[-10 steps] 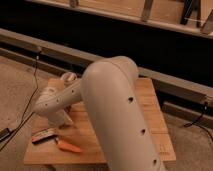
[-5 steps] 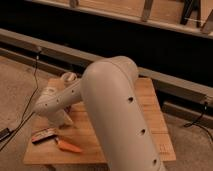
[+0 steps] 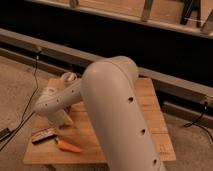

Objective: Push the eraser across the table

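Near the front left corner of the table [image 3: 147,100] the eraser [image 3: 44,135] lies flat: a small dark block with a lighter top face, long side running roughly left to right, right end angled slightly away from me. Just beside it, to the right and a little nearer the front edge, I note the orange carrot [image 3: 69,146]. The two sit close, but I cannot tell whether they touch. Arm [image 3: 115,110] fills the middle of the view: a thick pale link rises from the lower right, bends at the top, and a thinner link runs down and left over the tabletop. Gripper [image 3: 62,119] hangs at the end of that thinner link, low over the wood, just behind and to the right of the eraser, between it and the table's middle. From this angle I cannot tell whether the gripper is apart or together, but it does not touch the eraser. Tabletop is light-brown planks, standing on a grey floor [image 3: 15,85]. Dark cable [image 3: 30,107] trails across the floor at the left. Long metal rail [image 3: 165,82] runs across the view behind the table.
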### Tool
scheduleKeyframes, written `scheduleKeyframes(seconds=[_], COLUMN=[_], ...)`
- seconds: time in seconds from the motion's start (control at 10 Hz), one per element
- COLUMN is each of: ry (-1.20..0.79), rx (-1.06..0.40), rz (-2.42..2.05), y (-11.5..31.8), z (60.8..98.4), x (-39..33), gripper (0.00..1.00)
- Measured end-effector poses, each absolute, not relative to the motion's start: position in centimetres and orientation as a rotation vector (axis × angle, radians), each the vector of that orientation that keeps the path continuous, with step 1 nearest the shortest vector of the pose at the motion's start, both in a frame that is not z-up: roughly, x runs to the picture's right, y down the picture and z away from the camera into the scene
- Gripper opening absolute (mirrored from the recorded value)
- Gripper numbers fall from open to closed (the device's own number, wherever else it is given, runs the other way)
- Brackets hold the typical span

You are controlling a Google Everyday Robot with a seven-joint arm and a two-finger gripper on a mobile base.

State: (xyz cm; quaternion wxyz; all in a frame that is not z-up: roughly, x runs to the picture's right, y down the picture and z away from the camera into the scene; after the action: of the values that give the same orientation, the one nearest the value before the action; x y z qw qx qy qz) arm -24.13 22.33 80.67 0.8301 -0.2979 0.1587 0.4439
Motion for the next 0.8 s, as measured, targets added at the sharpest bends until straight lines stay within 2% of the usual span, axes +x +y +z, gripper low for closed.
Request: scheduleKeyframes(seconds=[0.8], ry=[0.294], rx=[-0.599], rz=[0.875], y=[20.6], z=[82.5], x=[-24.4], gripper=[0.65])
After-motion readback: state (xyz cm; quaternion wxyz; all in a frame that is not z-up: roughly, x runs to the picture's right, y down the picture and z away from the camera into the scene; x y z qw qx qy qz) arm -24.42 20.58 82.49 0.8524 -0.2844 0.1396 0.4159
